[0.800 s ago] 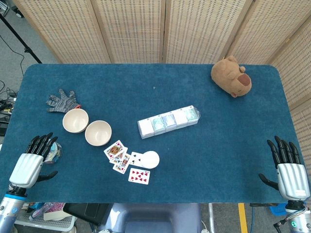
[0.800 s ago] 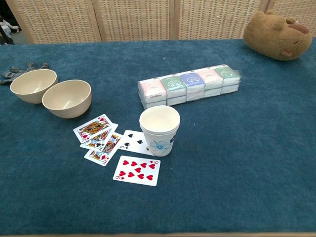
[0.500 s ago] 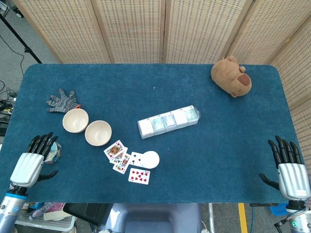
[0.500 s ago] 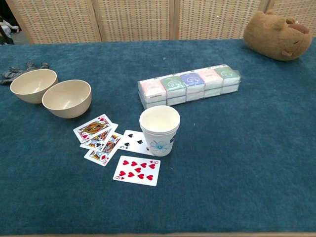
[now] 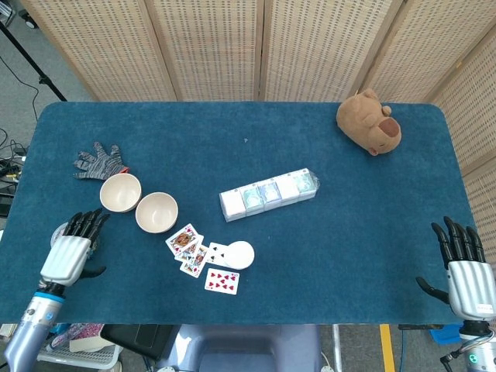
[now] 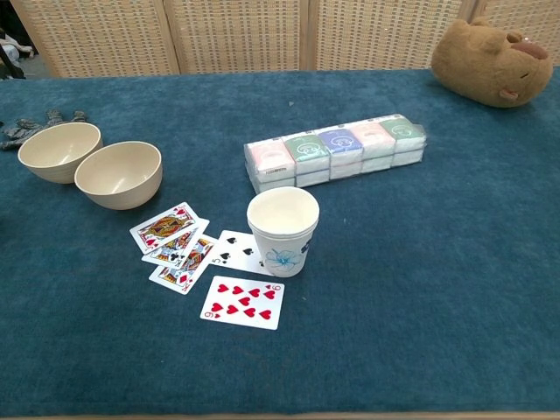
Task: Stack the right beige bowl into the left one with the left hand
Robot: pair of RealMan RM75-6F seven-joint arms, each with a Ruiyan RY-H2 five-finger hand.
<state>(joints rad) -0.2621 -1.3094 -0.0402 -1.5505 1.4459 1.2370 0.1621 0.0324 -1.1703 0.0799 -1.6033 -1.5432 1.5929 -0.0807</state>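
Note:
Two beige bowls sit upright side by side on the blue table, rims touching or nearly so. The right bowl (image 5: 156, 212) (image 6: 119, 174) lies nearer me; the left bowl (image 5: 120, 192) (image 6: 59, 151) lies further back. My left hand (image 5: 71, 250) hovers over the table's left front part, fingers spread and empty, a short way left of the bowls. Off the front right corner, my right hand (image 5: 463, 266) is held with fingers spread, holding nothing. Neither hand shows in the chest view.
A grey knit glove (image 5: 99, 161) lies behind the left bowl. Playing cards (image 5: 198, 258) and a paper cup (image 6: 283, 231) lie right of the bowls. A row of tissue packs (image 5: 269, 193) sits mid-table; a plush capybara (image 5: 369, 122) sits at the back right.
My left hand has moved in over the table, rightward and forward toward the bowls. The right hand has barely moved in the head view. The bowls have not moved.

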